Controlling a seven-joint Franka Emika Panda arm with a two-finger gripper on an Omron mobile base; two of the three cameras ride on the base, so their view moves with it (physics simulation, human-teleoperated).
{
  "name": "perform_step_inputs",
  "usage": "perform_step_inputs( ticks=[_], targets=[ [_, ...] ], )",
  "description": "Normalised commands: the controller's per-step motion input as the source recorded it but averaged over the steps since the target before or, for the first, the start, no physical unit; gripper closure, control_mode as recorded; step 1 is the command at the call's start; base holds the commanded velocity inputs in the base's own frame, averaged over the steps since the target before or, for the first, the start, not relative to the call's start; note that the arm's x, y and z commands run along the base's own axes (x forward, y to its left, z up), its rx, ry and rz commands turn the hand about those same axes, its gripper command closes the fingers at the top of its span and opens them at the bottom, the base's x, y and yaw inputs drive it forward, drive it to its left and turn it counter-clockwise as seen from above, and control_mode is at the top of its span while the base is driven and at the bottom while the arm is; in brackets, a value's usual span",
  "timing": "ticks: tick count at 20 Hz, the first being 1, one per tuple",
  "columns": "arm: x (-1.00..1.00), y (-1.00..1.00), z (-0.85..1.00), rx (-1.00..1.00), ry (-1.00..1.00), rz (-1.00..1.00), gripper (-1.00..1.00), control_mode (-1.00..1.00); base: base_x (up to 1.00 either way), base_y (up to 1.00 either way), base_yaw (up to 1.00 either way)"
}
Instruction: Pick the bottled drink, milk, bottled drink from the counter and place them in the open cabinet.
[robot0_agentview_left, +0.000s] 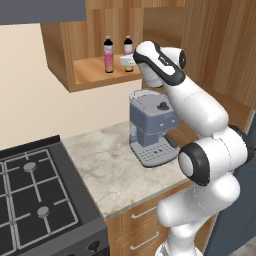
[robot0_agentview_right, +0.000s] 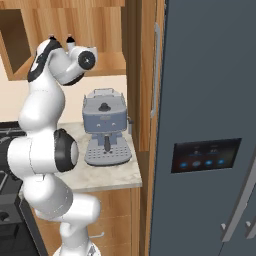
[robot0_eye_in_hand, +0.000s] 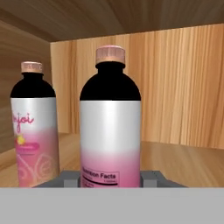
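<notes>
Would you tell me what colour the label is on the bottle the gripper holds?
White fading to pink at the bottom on the held bottle, clearest in the hand view.

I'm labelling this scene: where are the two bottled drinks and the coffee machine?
Left bottled drink (robot0_agentview_left: 108, 56), left base view, on its pink label.
Right bottled drink (robot0_eye_in_hand: 110, 131), hand view, on its white-pink label.
Coffee machine (robot0_agentview_left: 151, 122), left base view, on its grey front.

The left base view is looking forward and down from behind the arm (robot0_agentview_left: 200, 150), taking in the stove (robot0_agentview_left: 40, 200), the counter (robot0_agentview_left: 120, 165), the coffee machine (robot0_agentview_left: 150, 127) and the open cabinet (robot0_agentview_left: 95, 70) above. The right base view is facing the same counter (robot0_agentview_right: 110, 172) and coffee machine (robot0_agentview_right: 105, 127) from the other side, beside the fridge (robot0_agentview_right: 205, 125). The hand view is sitting close inside the cabinet, facing two bottles (robot0_eye_in_hand: 110, 118) against its back wall (robot0_eye_in_hand: 179, 83).
</notes>
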Motion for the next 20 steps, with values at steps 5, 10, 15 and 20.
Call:
perform_step_inputs(
  ticks=[5,10,15,20],
  targets=[
    [0.51,0.01,-0.34,0.00,0.06,-0.01,1.00,-1.00,0.00,0.00,0.00],
    [0.50,0.00,-0.21,0.00,0.02,-0.01,1.00,-1.00,0.00,0.00,0.00],
    [0.07,0.00,-0.25,0.00,0.00,0.00,1.00,-1.00,0.00,0.00,0.00],
    [0.00,-0.01,-0.30,0.00,-0.08,0.00,1.00,-1.00,0.00,0.00,0.00]
  ],
)
